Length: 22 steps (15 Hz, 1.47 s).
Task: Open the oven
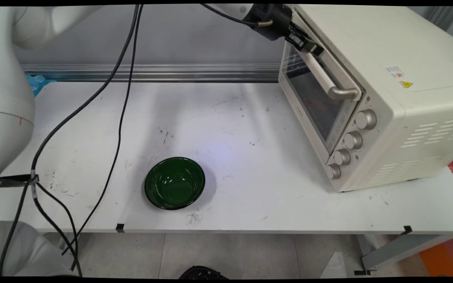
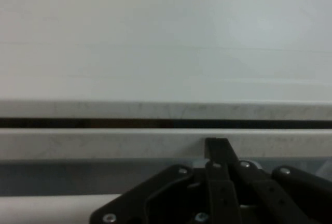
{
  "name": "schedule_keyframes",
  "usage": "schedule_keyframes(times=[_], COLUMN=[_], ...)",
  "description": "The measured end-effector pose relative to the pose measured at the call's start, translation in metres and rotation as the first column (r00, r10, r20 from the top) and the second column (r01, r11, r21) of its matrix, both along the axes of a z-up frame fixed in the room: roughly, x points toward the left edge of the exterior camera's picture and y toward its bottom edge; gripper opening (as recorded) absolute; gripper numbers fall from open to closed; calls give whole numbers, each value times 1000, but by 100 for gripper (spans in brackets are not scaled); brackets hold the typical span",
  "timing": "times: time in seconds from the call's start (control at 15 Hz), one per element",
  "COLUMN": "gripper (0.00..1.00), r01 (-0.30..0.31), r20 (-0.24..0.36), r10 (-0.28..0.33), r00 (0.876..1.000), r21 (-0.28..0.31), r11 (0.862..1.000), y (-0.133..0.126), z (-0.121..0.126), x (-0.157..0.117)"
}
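My black gripper (image 1: 309, 45) is at the top of the picture, against the upper edge of the door of a cream toaster oven (image 1: 391, 78), right at the far end of the door's handle (image 1: 325, 76). In the hand view the gripper (image 2: 218, 149) is shut, its fingertips pressed together against the door's top edge (image 2: 104, 143), just below the dark gap under the oven's top (image 2: 155, 37). Nothing shows between the fingers. The oven door is closed.
A dark green bowl (image 1: 174, 182), empty, stands near the table's front edge, left of the oven. Black cables (image 1: 120, 118) hang down over the table's left part. Several knobs (image 1: 353, 139) line the oven's front.
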<state>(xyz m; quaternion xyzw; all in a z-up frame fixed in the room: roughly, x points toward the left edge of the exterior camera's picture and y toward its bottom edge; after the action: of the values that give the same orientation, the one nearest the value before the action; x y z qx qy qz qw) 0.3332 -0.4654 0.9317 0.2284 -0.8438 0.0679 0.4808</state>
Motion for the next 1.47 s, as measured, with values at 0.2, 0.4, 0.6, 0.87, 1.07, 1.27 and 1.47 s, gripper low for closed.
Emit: schedule_keyframes(times=[0.2, 0.4, 0.6, 0.87, 1.07, 1.27, 1.47], gripper=[0, 0, 0, 0, 0, 0, 0], r01=[8, 15, 23, 36, 49, 60, 71], r20=[7, 16, 26, 43, 59, 73, 89], r10=[-8, -15, -23, -37, -50, -62, -73], r00=[1000, 1000, 999, 998, 997, 995, 993], r21=[3, 7, 13, 21, 24, 25, 25], r11=[1000, 1000, 1000, 999, 999, 998, 997], y=[3, 10, 17, 29, 37, 43, 48], z=[-2, -3, -4, -6, -9, -12, -15], x=[3, 10, 17, 29, 39, 47, 55])
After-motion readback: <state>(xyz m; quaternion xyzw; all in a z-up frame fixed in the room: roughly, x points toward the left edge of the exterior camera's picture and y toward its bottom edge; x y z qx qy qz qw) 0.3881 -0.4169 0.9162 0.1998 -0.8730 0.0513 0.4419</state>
